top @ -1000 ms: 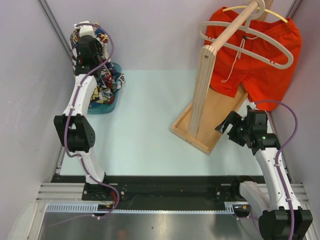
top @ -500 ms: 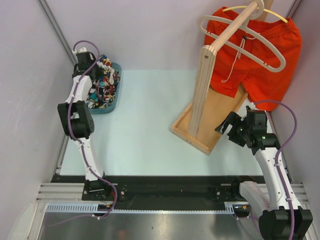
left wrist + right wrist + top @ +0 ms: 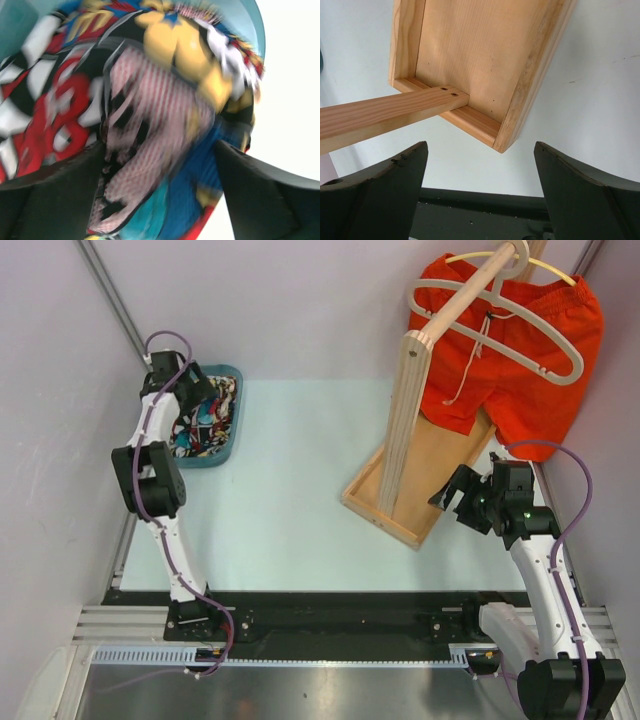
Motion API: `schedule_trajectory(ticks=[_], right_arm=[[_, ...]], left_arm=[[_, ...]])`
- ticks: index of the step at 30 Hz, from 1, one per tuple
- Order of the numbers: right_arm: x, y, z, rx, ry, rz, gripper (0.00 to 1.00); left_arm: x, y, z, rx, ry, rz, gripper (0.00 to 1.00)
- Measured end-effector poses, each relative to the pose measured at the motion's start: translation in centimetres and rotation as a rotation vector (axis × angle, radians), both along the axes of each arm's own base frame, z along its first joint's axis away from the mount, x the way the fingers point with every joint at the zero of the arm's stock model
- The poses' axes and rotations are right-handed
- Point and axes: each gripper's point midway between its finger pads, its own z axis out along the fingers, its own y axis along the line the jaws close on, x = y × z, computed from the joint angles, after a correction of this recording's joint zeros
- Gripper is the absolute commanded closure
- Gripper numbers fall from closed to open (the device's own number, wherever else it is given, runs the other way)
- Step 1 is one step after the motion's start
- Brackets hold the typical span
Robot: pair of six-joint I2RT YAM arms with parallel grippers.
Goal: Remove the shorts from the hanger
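Observation:
The comic-print shorts (image 3: 205,422) lie bunched in a teal bin (image 3: 228,452) at the far left. My left gripper (image 3: 193,398) hovers just over them. In the left wrist view the left gripper (image 3: 159,150) is open, and the blurred print shorts (image 3: 165,100) fill the space under its spread jaws. The orange-red shorts (image 3: 525,370) hang at the back right from a yellow hanger (image 3: 555,270) on the wooden rack's rod (image 3: 470,290). A bare white hanger (image 3: 520,345) hangs in front of them. My right gripper (image 3: 452,496) is open near the rack's base, holding nothing.
The wooden rack has an upright post (image 3: 403,425) and a tray-like base (image 3: 440,465); the base corner (image 3: 507,135) and a post (image 3: 380,117) show just beyond the right fingertips (image 3: 417,152). Grey walls close in on both sides. The black rail (image 3: 330,625) runs along the near edge.
The left arm brought the comic-print shorts down into the teal bin and its jaws opened. The white hanger swung slightly. The right arm stayed put.

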Motion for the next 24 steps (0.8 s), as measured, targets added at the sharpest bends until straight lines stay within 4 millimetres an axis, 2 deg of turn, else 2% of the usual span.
schedule_trajectory(ticks=[3, 6, 8, 11, 12, 14, 15, 17, 19, 21, 24], right_arm=[[0.0, 0.0, 0.0, 0.002, 0.0, 0.001, 0.07], [0.0, 0.1, 0.0, 0.004, -0.001, 0.003, 0.08], [0.0, 0.1, 0.1, 0.007, -0.001, 0.005, 0.08], [0.0, 0.2, 0.1, 0.009, -0.004, 0.003, 0.08], [0.0, 0.1, 0.3, 0.012, -0.008, -0.001, 0.08], [0.0, -0.1, 0.6, 0.019, -0.02, -0.016, 0.09], [0.0, -0.2, 0.9, 0.023, -0.032, -0.028, 0.09], [-0.1, -0.5, 1.4, 0.023, -0.057, -0.046, 0.09], [-0.1, -0.7, 1.8, 0.02, -0.078, -0.058, 0.09], [-0.1, -1.0, 2.1, 0.014, -0.092, -0.071, 0.09], [0.1, -1.7, 2.4, -0.002, -0.103, -0.104, 0.09]], left_arm=[[-0.9, 0.1, 1.3, 0.003, 0.009, 0.021, 0.0], [-2.6, -0.2, 4.0, -0.016, -0.019, 0.045, 0.0], [-4.6, -1.1, 6.4, -0.045, -0.059, 0.054, 0.0], [-9.2, -3.4, 9.5, -0.084, -0.126, 0.043, 0.0], [-10.7, -5.1, 10.5, -0.088, -0.162, 0.02, 0.0], [-13.3, -10.1, 12.0, -0.102, -0.204, -0.087, 0.0], [-14.3, -13.5, 12.6, -0.109, -0.232, -0.164, 0.0], [-16.7, -19.8, 12.4, -0.136, -0.245, -0.325, 0.0], [-20.8, -25.8, 10.1, -0.156, -0.207, -0.498, 0.0], [-25.0, -29.0, 7.1, -0.167, -0.152, -0.618, 0.01], [-31.3, -30.0, 2.6, -0.165, -0.062, -0.725, 0.01]])
